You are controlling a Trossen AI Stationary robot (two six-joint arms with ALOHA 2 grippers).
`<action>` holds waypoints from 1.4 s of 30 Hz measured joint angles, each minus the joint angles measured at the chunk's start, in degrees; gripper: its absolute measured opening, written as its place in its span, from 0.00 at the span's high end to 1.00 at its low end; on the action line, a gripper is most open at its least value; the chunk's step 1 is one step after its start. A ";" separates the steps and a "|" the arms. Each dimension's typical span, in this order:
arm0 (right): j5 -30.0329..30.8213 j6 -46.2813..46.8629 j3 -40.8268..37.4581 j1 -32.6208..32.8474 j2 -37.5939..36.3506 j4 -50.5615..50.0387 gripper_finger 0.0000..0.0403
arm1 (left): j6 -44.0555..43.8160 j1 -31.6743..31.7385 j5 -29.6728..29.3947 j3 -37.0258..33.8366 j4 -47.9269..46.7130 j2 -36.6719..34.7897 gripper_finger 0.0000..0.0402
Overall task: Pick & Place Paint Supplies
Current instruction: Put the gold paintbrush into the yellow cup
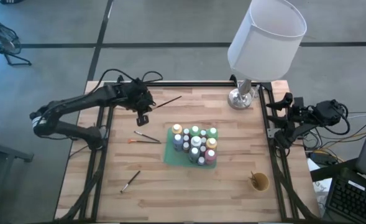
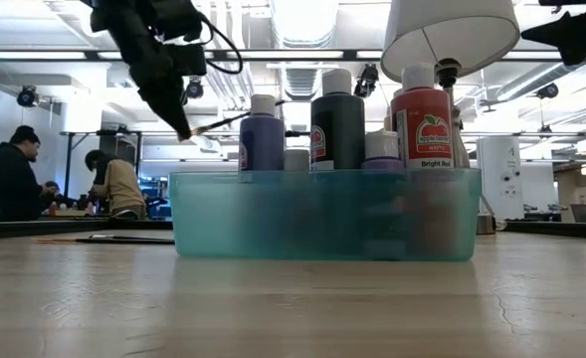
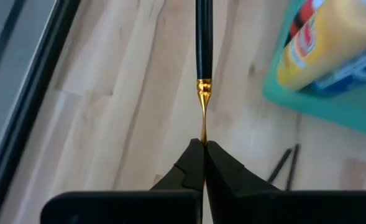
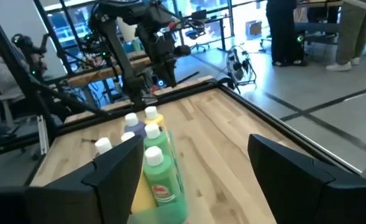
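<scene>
The left gripper (image 3: 203, 144) is pinched tight on the bristle end of a thin dark-handled brush (image 1: 168, 101), lifted clear of the table (image 1: 232, 186). The brush's black handle and gold ferrule stick straight out ahead of the closed fingertips (image 3: 215, 163). Below and off to one side of this gripper, the paint bottles (image 1: 196, 144) stand packed together in a green tray (image 1: 169, 155), with two more brushes (image 1: 146, 138) lying on the wood just beside the tray, between it and the gripper. A further brush (image 1: 130, 181) lies well apart, nearer the table's front edge.

The right gripper (image 4: 195, 158) waits at the table's right edge with its fingers spread wide and nothing between them; the bottles stand well ahead of it.
</scene>
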 joint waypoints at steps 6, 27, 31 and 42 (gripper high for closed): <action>0.46 -3.38 0.00 0.00 0.02 2.68 0.33 | -5.61 -0.07 6.27 0.39 0.28 -0.30 0.99; -14.82 -35.46 -6.29 -0.03 29.51 41.93 0.36 | -21.13 -5.35 22.22 -2.84 16.17 -12.94 0.99; -8.36 -44.01 -3.02 0.00 40.71 41.99 0.36 | -27.94 -7.50 22.58 -5.34 24.58 -13.75 0.99; 7.84 -65.51 12.23 1.66 65.35 41.11 0.44 | -40.87 -11.79 28.42 -11.64 44.37 -11.49 0.99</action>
